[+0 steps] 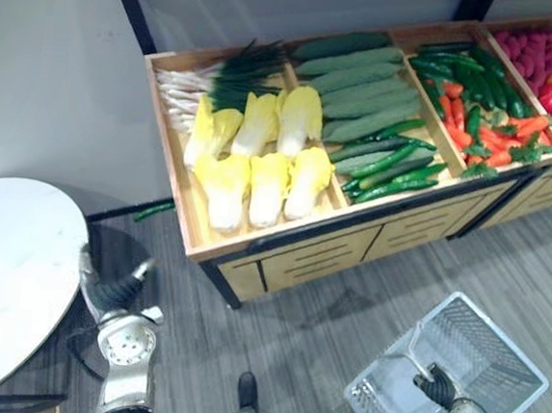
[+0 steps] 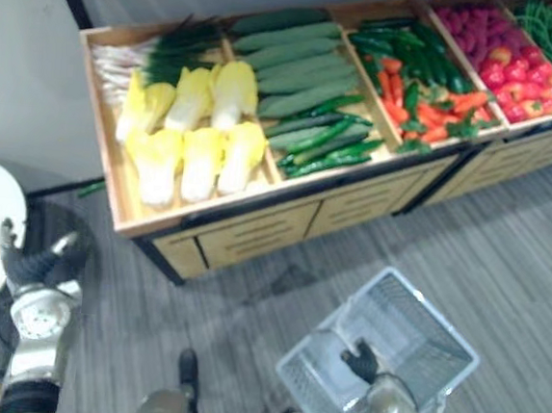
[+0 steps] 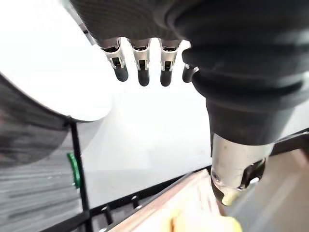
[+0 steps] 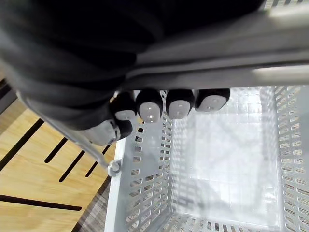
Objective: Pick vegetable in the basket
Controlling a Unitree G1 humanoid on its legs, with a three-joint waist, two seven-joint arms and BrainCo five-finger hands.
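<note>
The robot is standing in front of a wooden stand [image 1: 282, 251] full of vegetables. Its right hand [image 1: 437, 385] is holding a white basket [image 1: 486, 346] low down in front of the stand. In the right wrist view the fingers [image 4: 149, 104] are curling round the basket's handle [image 4: 217, 67] and gripping it. The basket is looking bare inside.

The left hand [image 1: 114, 289] is hanging low, off to the left of the stand and close to a round white table [image 1: 9, 270]. Its fingers [image 3: 143, 72] are hanging loose and straight, and they are holding nothing.

Nearly all the vegetables are lying in the stand. Yellow cabbages [image 1: 268, 182] are sitting in the box at the left end. Cucumbers [image 1: 363, 98] are lying in the next box along, and carrots [image 1: 495, 134] are lying further right.

I think the robot is only getting ready and the picking is not yet begun. Next, the left hand probably needs to rise up and reach over the front edge of the stand. The cabbages are the nearest to it. It would need to close its fingers round one and carry it over to the basket. A cabbage looks big and long, so I think it may need a wide grip.
</note>
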